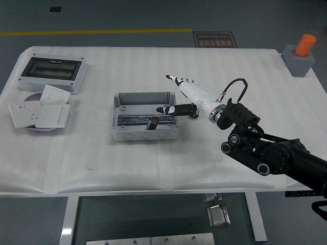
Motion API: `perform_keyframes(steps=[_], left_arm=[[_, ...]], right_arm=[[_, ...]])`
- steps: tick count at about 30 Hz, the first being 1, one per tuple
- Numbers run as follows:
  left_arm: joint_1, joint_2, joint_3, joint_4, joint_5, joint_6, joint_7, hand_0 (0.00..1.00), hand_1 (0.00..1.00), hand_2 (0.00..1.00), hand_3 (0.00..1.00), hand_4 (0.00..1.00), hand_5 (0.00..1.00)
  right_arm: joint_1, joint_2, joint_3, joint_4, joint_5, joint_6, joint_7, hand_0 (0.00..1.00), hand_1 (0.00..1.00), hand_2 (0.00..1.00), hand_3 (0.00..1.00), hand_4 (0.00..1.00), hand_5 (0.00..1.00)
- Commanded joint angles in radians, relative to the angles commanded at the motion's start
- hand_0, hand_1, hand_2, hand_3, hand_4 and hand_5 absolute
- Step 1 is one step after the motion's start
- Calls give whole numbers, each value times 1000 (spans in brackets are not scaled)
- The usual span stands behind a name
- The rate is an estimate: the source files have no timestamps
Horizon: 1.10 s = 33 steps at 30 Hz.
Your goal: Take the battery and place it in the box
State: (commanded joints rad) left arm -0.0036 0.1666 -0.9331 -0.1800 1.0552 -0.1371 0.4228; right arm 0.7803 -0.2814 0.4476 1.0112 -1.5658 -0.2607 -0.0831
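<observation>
A dark cylindrical battery lies inside the open grey metal box at the table's middle, near the box's front right. My right hand is white with black fingertips; it hovers at the box's right edge with its fingers spread and holds nothing. Its thumb points left over the box's right rim, close to the battery but apart from it. My right arm comes in from the lower right. My left arm is out of view.
A grey enclosure with a dark window sits at the far left. White switch plates lie stacked on a purple disc near the left edge. A grey block with an orange cylinder stands at the far right corner.
</observation>
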Motion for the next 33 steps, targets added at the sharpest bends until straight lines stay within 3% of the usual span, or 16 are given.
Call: perform_keyframes(steps=[4, 9, 20, 33], left_arm=[[-1, 1, -2, 0, 3, 0, 0, 617, 617, 410, 514, 555, 104], [-3, 2, 2, 0, 0, 0, -2, 617, 615, 410, 515, 560, 93], [-6, 3, 8, 0, -5, 1, -4, 617, 614, 408, 516, 561, 84], [-11, 5, 18, 0, -10, 0, -7, 617, 613, 408, 517, 559, 80]], right_arm=[[32, -34, -50, -66, 49, 4, 9, 998, 998, 998, 998, 998, 697], [61, -42, -118, -133, 99, 6, 18, 998, 992, 982, 998, 998, 704], [99, -7, -240, -211, 150, 13, 24, 998, 942, 934, 998, 998, 702], [112, 13, -301, -259, 184, 10, 32, 998, 918, 893, 998, 998, 702]])
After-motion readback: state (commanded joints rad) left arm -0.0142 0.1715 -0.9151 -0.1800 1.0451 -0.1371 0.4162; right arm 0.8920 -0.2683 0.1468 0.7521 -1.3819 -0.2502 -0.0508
